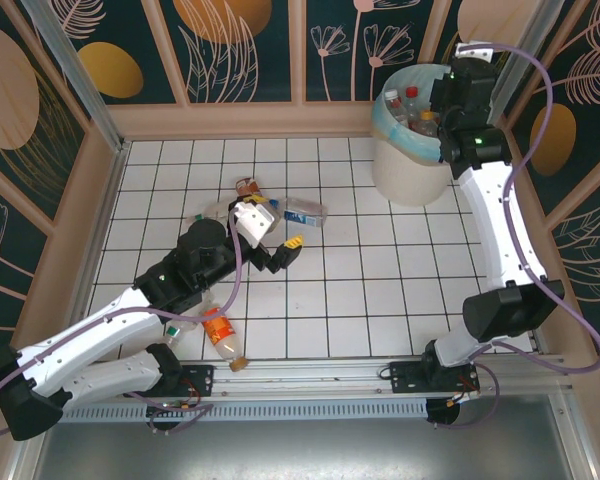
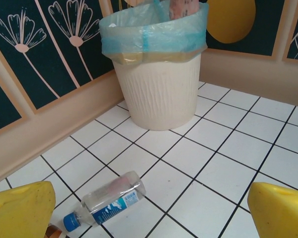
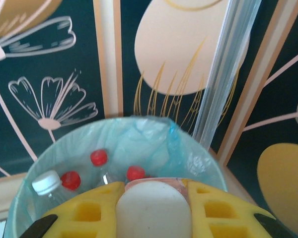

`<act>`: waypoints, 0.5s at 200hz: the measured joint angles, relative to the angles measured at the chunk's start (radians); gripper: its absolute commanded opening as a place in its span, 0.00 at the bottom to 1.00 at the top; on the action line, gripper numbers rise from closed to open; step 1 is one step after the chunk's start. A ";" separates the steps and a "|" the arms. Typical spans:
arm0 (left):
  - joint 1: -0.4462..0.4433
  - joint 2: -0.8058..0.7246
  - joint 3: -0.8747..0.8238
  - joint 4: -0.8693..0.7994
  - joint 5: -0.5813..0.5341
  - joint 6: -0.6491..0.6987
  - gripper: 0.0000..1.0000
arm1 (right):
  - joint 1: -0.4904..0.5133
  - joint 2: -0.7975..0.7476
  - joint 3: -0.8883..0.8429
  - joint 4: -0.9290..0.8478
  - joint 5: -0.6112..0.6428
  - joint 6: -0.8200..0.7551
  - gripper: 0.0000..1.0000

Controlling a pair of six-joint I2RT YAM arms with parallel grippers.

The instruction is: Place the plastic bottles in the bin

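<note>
The bin [image 1: 400,165], cream-white with a light blue liner, stands at the back right and holds several plastic bottles [image 1: 410,108]. My right gripper [image 1: 444,100] hangs over its rim, shut on a bottle [image 3: 154,213] whose white end sits between the yellow fingers [image 3: 89,213]. Below it, red-capped bottles [image 3: 99,157] and a white-capped one [image 3: 46,182] lie in the liner [image 3: 144,141]. My left gripper [image 1: 280,248] is open high over the floor. A blue-labelled bottle [image 2: 107,201] lies just ahead of its left fingertip [image 2: 20,208], and the bin [image 2: 159,84] stands beyond.
More bottles lie on the tiles: a blue-labelled one [image 1: 302,211], a brown-labelled one [image 1: 248,187], an orange-labelled one [image 1: 223,336] by the left arm's base, and a clear one [image 1: 176,330] beside it. Patterned walls [image 1: 260,50] enclose the floor.
</note>
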 measured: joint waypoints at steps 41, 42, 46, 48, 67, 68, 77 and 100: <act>0.000 0.000 -0.005 0.004 -0.006 0.000 0.99 | -0.046 0.038 -0.029 0.009 -0.054 0.024 0.00; 0.000 0.000 -0.005 0.004 -0.008 0.000 0.99 | -0.046 0.039 -0.029 0.009 -0.054 0.024 0.00; 0.000 0.000 -0.007 0.005 -0.009 0.000 0.99 | -0.046 0.046 -0.029 0.008 -0.048 0.021 0.00; 0.000 0.000 -0.008 0.005 -0.009 0.000 0.99 | -0.046 0.048 -0.029 0.008 -0.046 0.021 0.00; 0.000 0.000 -0.019 0.007 -0.015 0.000 0.99 | -0.035 0.073 -0.029 0.000 -0.021 0.016 0.00; 0.000 0.000 -0.019 0.007 -0.016 0.000 0.99 | -0.034 0.074 -0.029 0.000 -0.020 0.016 0.00; 0.000 0.001 -0.023 0.007 -0.020 -0.003 0.99 | -0.030 0.080 -0.029 -0.012 -0.007 0.016 0.00; 0.000 0.011 -0.027 0.011 -0.027 -0.013 0.99 | -0.026 0.082 -0.037 -0.037 0.011 0.030 0.00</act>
